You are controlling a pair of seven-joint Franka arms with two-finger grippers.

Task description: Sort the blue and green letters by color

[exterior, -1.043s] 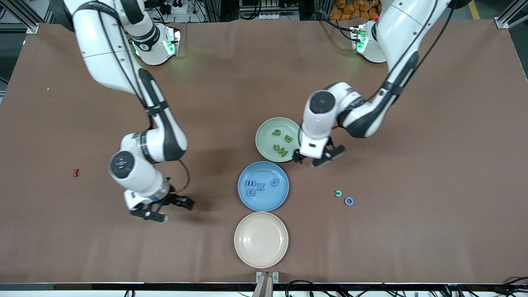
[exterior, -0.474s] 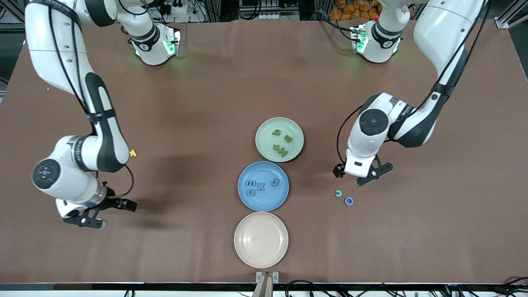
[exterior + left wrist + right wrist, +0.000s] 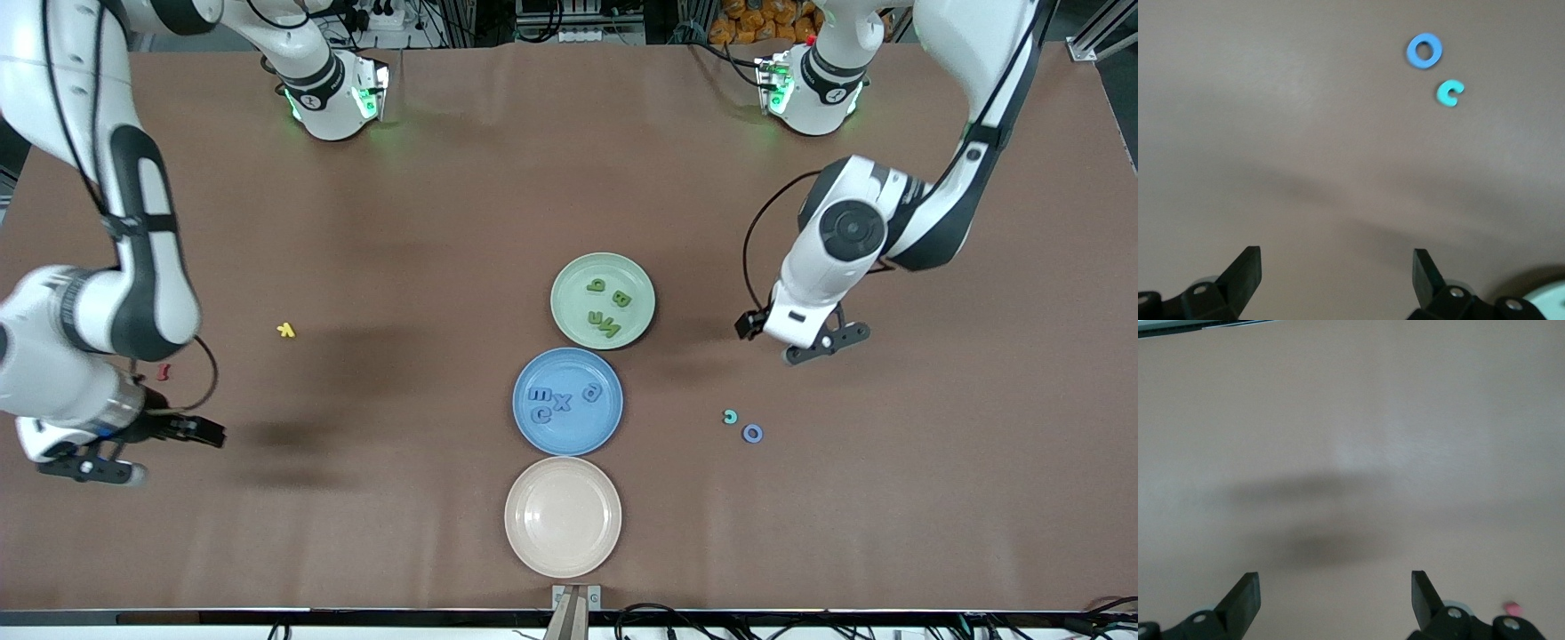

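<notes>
Under both raised claws is bare table: left gripper (image 3: 803, 341) and right gripper (image 3: 133, 452) stand apart, empty, away from the blue letters (image 3: 560, 400) and green letters (image 3: 607, 307) on their plates.

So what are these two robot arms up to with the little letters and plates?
They are sorting toy letters by color, and it isn't finished. Four green letters lie in the green plate, four blue letters in the blue plate. The beige plate holds nothing. Both arms hold nothing: the left gripper hangs open over bare table beside the green plate, the right gripper open over the right arm's end of the table.
</notes>
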